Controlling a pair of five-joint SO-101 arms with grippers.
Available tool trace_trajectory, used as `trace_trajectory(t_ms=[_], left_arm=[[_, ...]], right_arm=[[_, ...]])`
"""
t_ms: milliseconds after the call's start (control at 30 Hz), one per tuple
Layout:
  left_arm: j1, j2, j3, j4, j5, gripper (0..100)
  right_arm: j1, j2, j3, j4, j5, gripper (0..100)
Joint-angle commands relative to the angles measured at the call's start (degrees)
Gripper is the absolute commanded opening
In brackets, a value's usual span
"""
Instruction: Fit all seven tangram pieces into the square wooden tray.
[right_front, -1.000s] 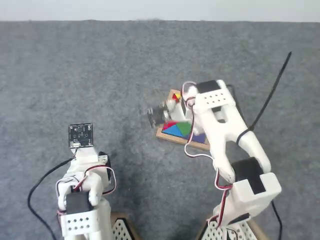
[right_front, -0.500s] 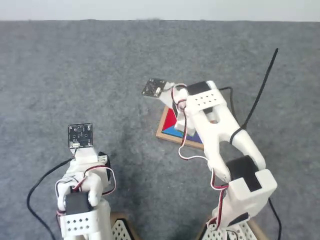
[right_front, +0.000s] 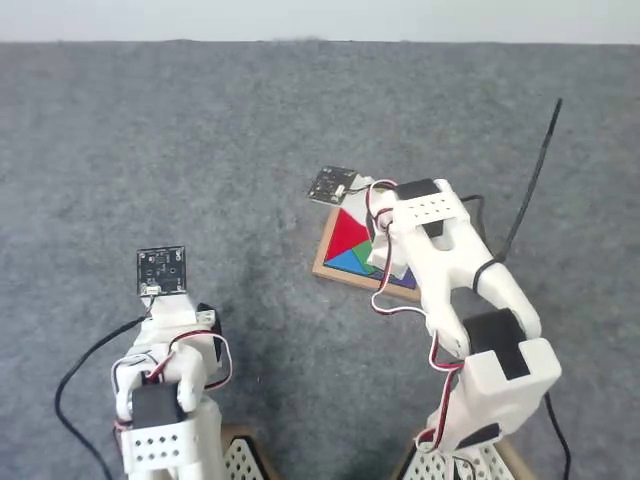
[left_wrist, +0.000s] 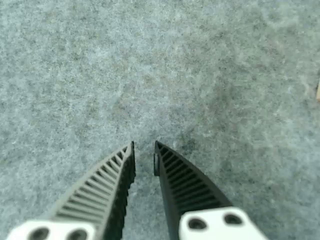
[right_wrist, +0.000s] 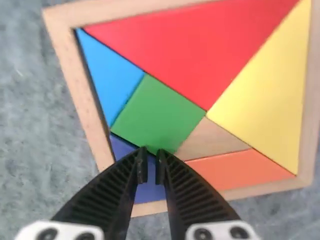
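Wooden tray (right_wrist: 64, 21) w/ six pcs (right_wrist: 200, 45), one gap (right_wrist: 212, 137); R gripper (right_wrist: 148, 163), L gripper (left_wrist: 144, 151) closed.

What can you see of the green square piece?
The green square is a flat, matte, painted-looking tile lying flush in the wooden tray. Its edges meet the blue triangle, the red triangle, a dark blue piece and a tan triangular patch. The right gripper, jaws nearly closed, points at its nearest corner; contact cannot be told.
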Motion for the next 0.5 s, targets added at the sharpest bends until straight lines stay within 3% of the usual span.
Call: trace_trajectory(t_ms=[0,200,467], left_arm=[[-0.18,-1.05,-0.66,0.26,0.53,6],[-0.18,-1.05,-0.66,0.26,0.53,6],[-0.18,-1.05,-0.66,0.26,0.53,6]], right_arm=[[0.92,-6.55,-1.67,-0.84,-6.59,4.5],[1.01,-21.58,6.68,-1.89,-15.56,4.3],[2.07,-53.49,37.80,-6.64,-21.63,4.8]])
